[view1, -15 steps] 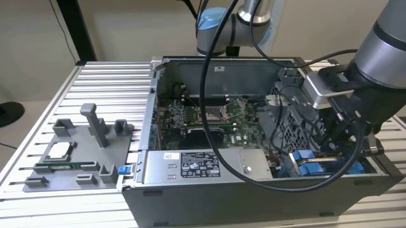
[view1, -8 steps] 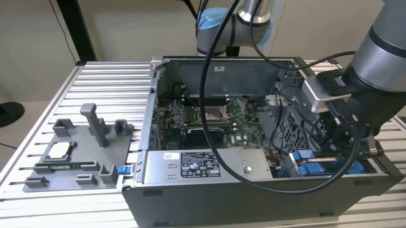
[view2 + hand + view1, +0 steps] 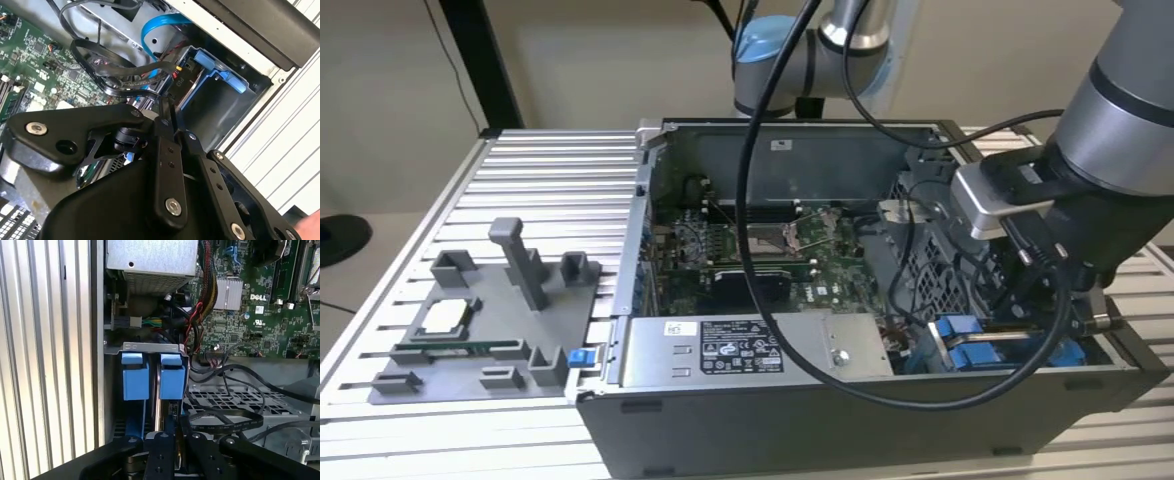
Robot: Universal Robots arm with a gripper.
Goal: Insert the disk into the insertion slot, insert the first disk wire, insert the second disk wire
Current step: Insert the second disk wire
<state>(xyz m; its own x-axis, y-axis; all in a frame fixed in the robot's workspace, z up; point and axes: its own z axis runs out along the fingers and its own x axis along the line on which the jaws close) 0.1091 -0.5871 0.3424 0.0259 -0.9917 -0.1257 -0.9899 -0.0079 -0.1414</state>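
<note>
Gripper (image 3: 167,107): fingers pressed together, tips at a black wire (image 3: 125,75).
Disk (image 3: 159,405): in the slot (image 3: 150,347), just ahead.

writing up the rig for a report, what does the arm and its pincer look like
The arm is a grey tubular metal limb with a light blue cap on the joint behind the case. Thick black cables loop from it. In both wrist views the pincer is matte black, built of flat linkage bars with silver screw heads.

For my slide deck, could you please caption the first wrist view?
End effector poised at the drive cage's blue-tabbed insertion slot, beside the silver power supply and green motherboard.
</note>
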